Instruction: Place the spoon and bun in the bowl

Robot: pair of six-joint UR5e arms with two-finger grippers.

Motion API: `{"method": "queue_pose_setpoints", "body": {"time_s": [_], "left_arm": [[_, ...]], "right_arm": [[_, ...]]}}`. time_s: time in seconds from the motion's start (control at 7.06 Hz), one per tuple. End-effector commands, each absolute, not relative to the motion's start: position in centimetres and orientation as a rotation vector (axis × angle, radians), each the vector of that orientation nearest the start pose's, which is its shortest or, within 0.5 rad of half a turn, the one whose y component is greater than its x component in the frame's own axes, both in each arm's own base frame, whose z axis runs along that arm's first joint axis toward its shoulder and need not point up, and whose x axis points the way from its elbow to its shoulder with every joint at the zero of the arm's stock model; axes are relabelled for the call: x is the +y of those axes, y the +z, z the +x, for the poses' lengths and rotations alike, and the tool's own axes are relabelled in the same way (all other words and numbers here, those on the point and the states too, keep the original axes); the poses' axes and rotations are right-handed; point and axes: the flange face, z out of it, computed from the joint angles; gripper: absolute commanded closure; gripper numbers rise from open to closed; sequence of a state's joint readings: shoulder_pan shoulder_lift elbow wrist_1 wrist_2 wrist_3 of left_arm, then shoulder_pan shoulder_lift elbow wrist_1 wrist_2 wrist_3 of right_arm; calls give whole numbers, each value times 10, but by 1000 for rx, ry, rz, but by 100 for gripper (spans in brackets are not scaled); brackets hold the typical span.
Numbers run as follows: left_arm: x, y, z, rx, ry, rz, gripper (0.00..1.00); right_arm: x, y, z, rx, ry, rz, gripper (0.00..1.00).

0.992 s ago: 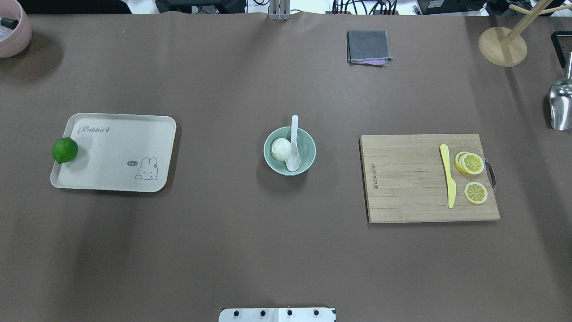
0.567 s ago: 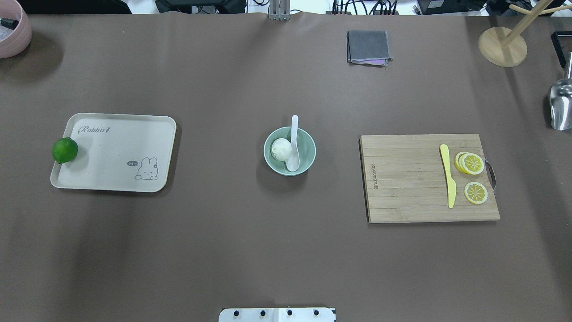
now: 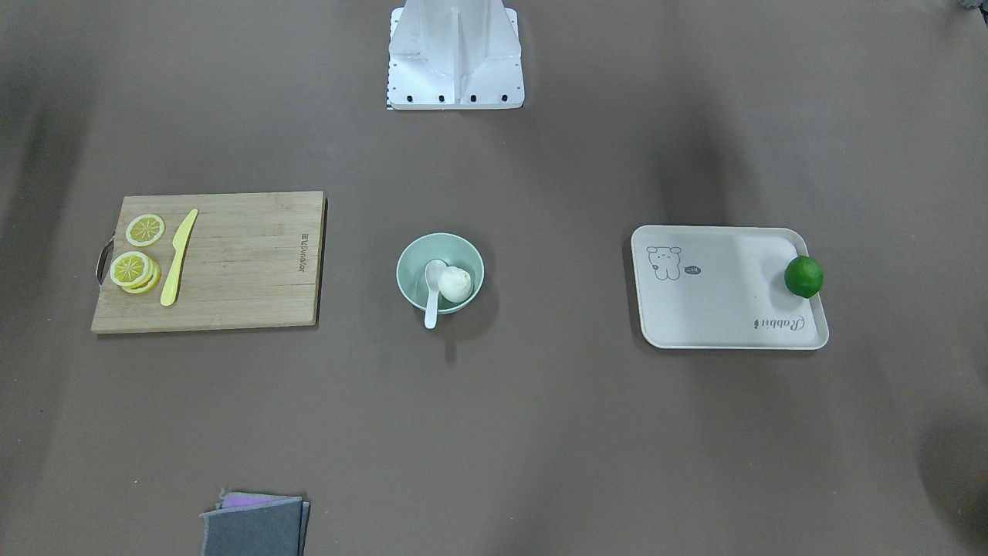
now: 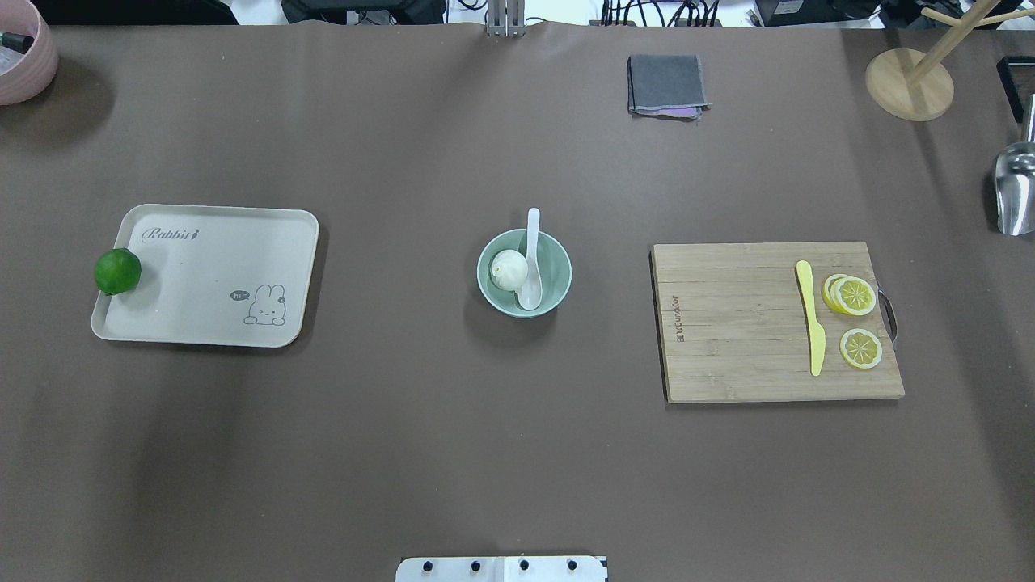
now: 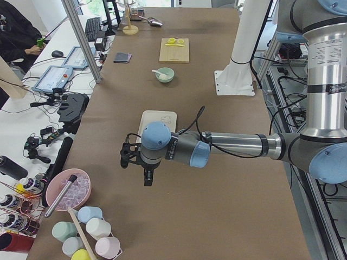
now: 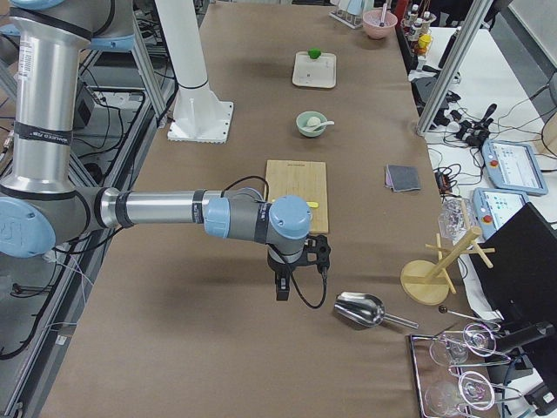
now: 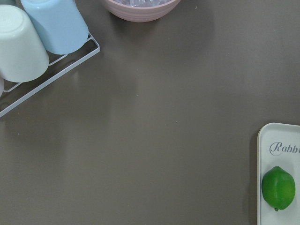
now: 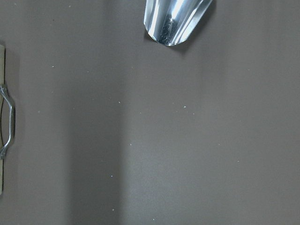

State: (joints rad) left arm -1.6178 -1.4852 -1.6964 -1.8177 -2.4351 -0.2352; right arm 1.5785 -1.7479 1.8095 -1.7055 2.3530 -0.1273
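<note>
nothing has moved: bun (image 4: 508, 269) and spoon (image 4: 531, 267) sit in bowl (image 4: 556, 275). the overhanging spoon handle could tip out if bumped. left gripper (image 5: 148, 176) and right gripper (image 6: 281, 288): cannot tell whether apart or together.

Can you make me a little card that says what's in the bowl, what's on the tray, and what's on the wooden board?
bowl: mint green, middle of the table
in the bowl: bun and spoon, side by side; the spoon's handle pokes out over the rim
tray: one lime, at a short edge
cutting board: yellow knife, lemon slices beside it
job: looks done
</note>
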Motion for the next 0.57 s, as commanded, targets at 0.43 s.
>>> {"method": "queue_pose_setpoints", "body": {"time_s": [0.43], "left_arm": [[-467, 605, -79, 878, -131, 189, 2]], "right_arm": [[-415, 630, 66, -783, -86, -4, 0]]}}
